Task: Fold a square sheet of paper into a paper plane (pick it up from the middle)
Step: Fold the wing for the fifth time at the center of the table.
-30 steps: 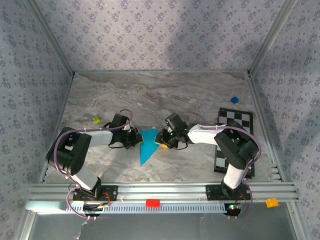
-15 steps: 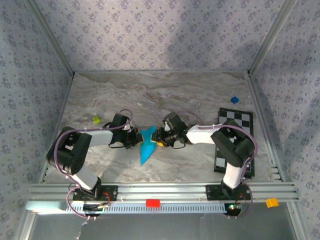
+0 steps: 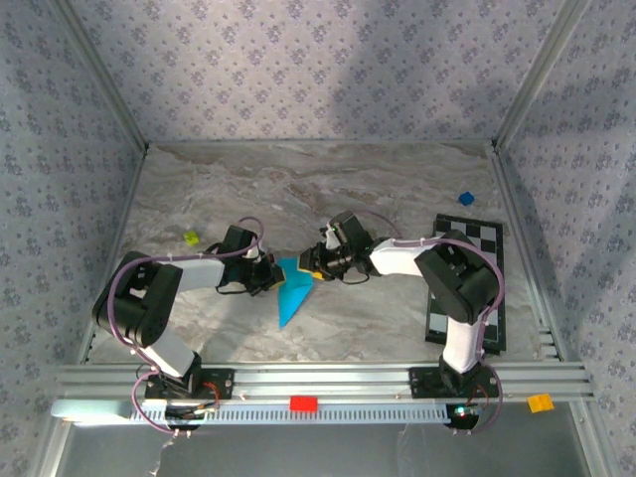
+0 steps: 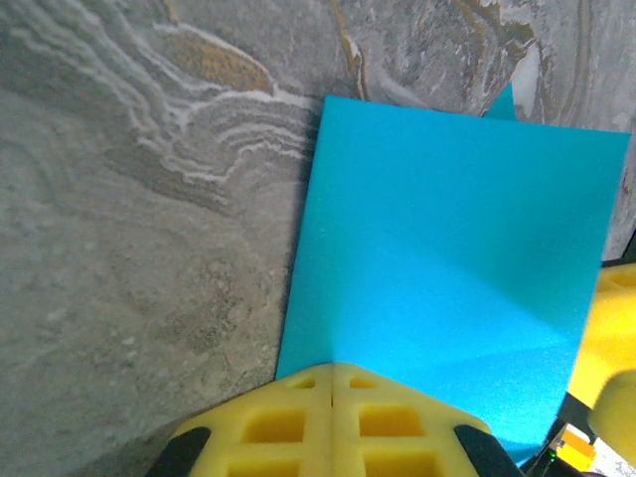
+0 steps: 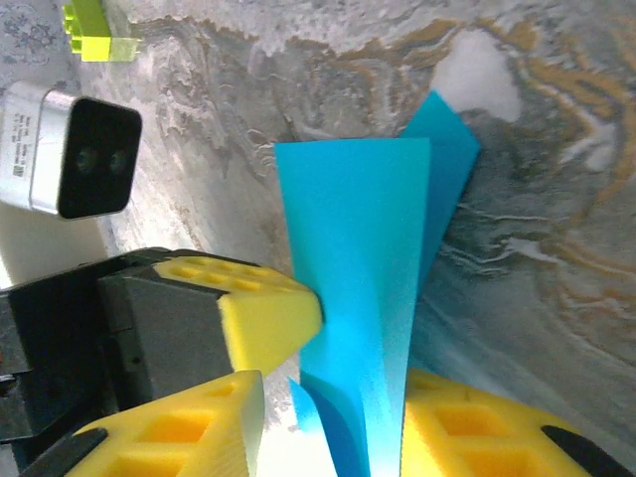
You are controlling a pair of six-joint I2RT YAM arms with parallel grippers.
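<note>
From above, the square sheet of paper [image 3: 294, 290] lies on the marbled worktop [image 3: 298, 189] directly between the left jaws and the right jaws, which face each other across it. It is already partly folded and narrows to a point on the side nearer the arm bases. The left jaws sit on the sheet's edge nearest them and the right jaws at the opposite edge, where a flap looks raised. In the left wrist view the yellow pads [image 4: 298, 427] are together, tips pressed down on the sheet's near edge, with the paper spreading flat just ahead of them. This reads as a hold-down, pinning the sheet so it cannot slide while the other side is worked. The other arm's yellow pad [image 4: 608, 338] shows at the sheet's far side. In the right wrist view the flap stands upright between the right jaws, which are apart: one pad [image 5: 477, 437] touches the paper and the other pad [image 5: 179, 437] has a gap beside it, so the flap seems pushed over rather than pinched. The left arm's pad tip [image 5: 263, 308] touches the sheet just ahead of the right jaws, probably marking the line the flap should fold along
</note>
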